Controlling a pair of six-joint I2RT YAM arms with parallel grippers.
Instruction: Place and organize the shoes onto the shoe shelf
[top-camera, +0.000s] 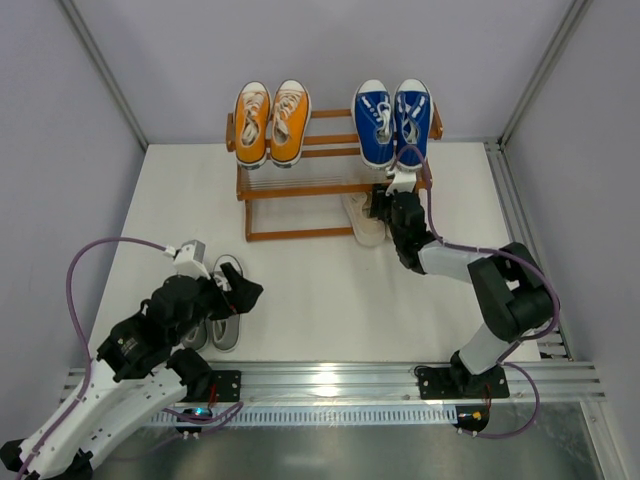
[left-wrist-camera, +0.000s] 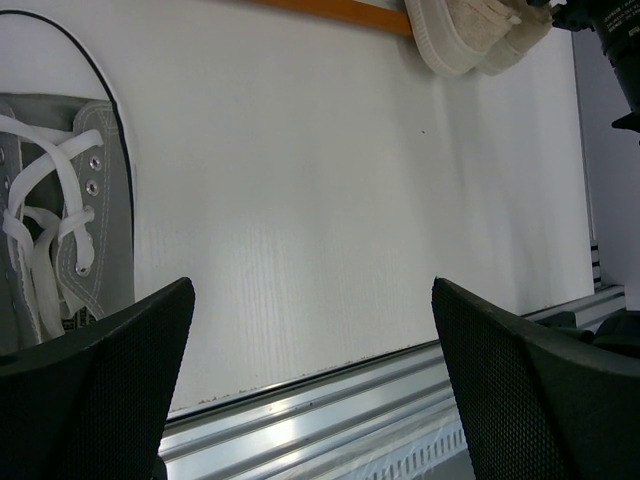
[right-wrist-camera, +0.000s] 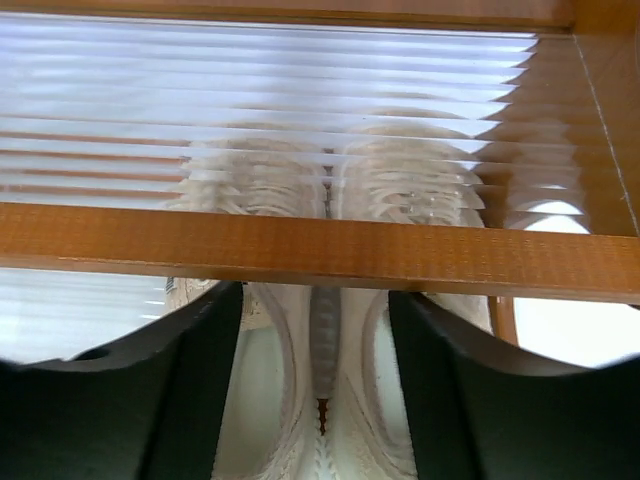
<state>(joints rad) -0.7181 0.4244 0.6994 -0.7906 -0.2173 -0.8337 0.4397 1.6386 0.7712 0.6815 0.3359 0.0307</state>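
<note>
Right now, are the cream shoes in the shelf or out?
Partly in: the cream shoes sit in the shoe shelf's bottom level, toes past its front rail.

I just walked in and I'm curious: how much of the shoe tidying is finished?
Orange pair and blue pair already sit on the top level of the shelf. The right tool is letting go of the cream pair at the lower level. The grey pair waits on the table, by the open left tool.

My right gripper (right-wrist-camera: 318, 330) sits at lower centre, dark fingers (right-wrist-camera: 170, 400) opening over the cream shoes (right-wrist-camera: 270, 380). The pair lies side by side, touching. An orange-brown shelf rail (right-wrist-camera: 300, 245) crosses mid-frame over them. Above it is a ribbed clear panel (right-wrist-camera: 300, 90), with the shoe fronts blurred through it.
</note>
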